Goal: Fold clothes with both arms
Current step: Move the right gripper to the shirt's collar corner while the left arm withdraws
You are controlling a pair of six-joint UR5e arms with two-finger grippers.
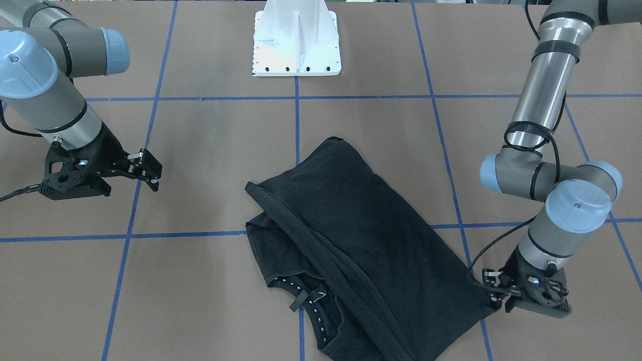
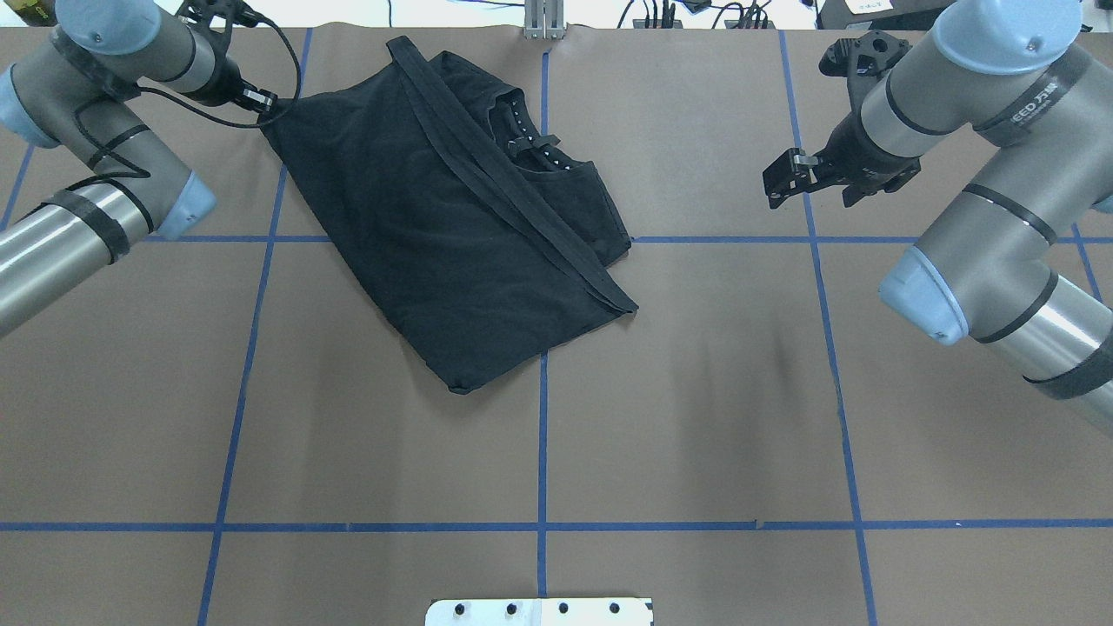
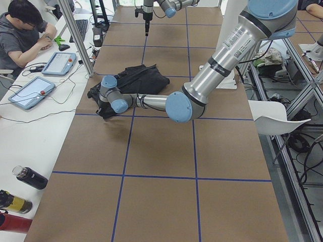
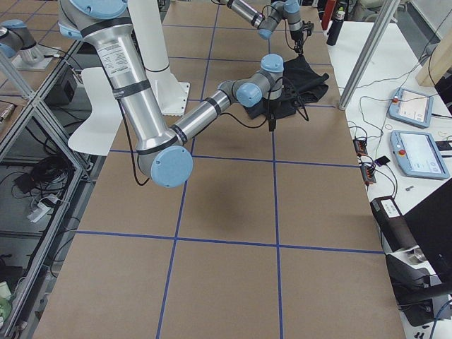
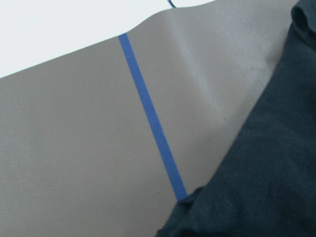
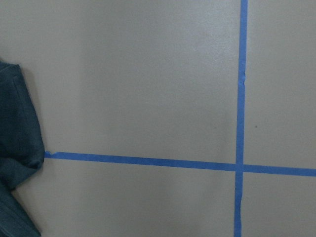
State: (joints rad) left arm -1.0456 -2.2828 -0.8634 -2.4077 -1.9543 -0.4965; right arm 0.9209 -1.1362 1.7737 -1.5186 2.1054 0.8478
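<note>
Here's the black T-shirt, out on the brown desk. It is well away from the white pedestal base, across from it and a touch toward the robot's left. It lies in a rough diagonal fold, plain black cloth uppermost, and a hem band runs slantwise over the top layer. The neckline peeks out on the side farthest from the pedestal base, with a row of small white marks along its inner edge.

The left gripper is down low at the shirt's outer corner, the one farthest from the pedestal base on the robot's left. Its jaws are opening at that corner, and the cloth draws to a point right at the fingertips. The left wrist camera shows dark fabric bunching at the bottom of its view beside a blue tape line, but the fingers themselves are out of frame.

Out from the pedestal base on the robot's right, the right gripper hangs over bare desk, well apart from the shirt. Its jaws are parted with nothing between them. Its wrist camera looks down on a crossing of tape lines, with just an edge of the shirt at the margin.

Past the desk edge farthest from the pedestal base, an operator sits at a white bench with two tablets.
</note>
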